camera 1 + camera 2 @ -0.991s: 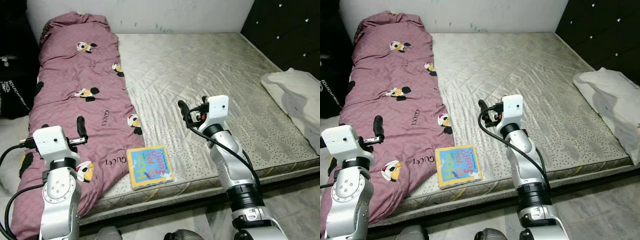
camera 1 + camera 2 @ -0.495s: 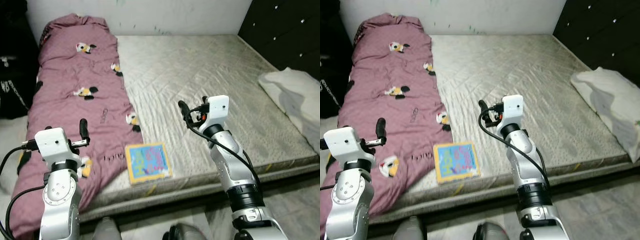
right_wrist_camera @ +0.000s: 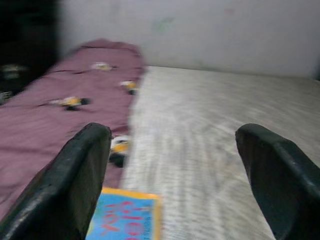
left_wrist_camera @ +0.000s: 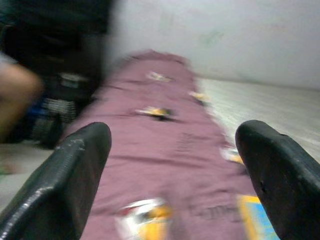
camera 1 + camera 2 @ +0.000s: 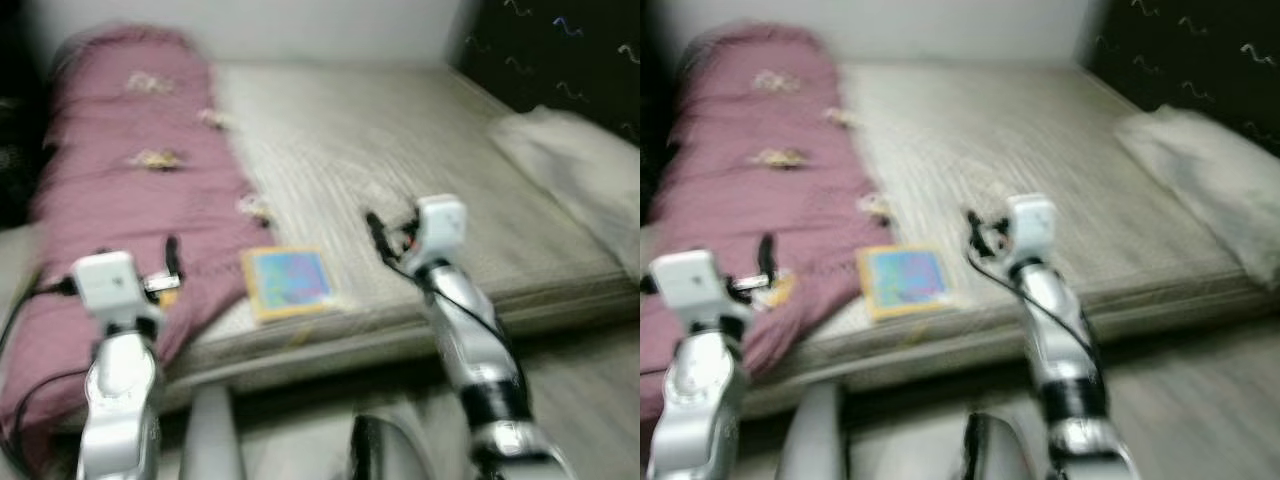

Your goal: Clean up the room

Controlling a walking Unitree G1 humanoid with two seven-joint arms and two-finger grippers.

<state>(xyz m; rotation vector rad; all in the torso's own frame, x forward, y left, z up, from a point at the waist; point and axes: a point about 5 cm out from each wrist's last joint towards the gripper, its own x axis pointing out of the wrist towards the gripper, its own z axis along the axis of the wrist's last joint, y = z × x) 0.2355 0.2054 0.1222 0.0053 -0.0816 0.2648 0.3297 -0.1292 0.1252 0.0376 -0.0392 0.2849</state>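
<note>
Head views are blurred right now, but the layout reads ok. Bed (image 5: 420,130) w/ a bare grey quilted mattress, a maroon blanket (image 5: 120,190) w/ cartoon prints laid along the robot's left side of it, and a white pillow (image 5: 570,170) over at the right edge. The book (image 5: 288,283), blue cover w/ yellow border, lies flat near the mattress's front edge, just beside the blanket's edge. Left hand (image 5: 172,262) is raised over the blanket's lower part, fingers (image 4: 75,175) spread wide apart, nothing between them; the book sits off to its right, near but apart, and its yellow-blue corner shows in the left wrist view. Right hand (image 5: 375,235) is up over the mattress, fingers (image 3: 80,175) also wide apart & empty; the book lies just to its left and a bit nearer the bed's front edge, not touching, and shows in the right wrist view low beside one finger. Pale wall (image 3: 200,30) behind the bed, dark padded headboard panel (image 5: 560,50) at far right.
</note>
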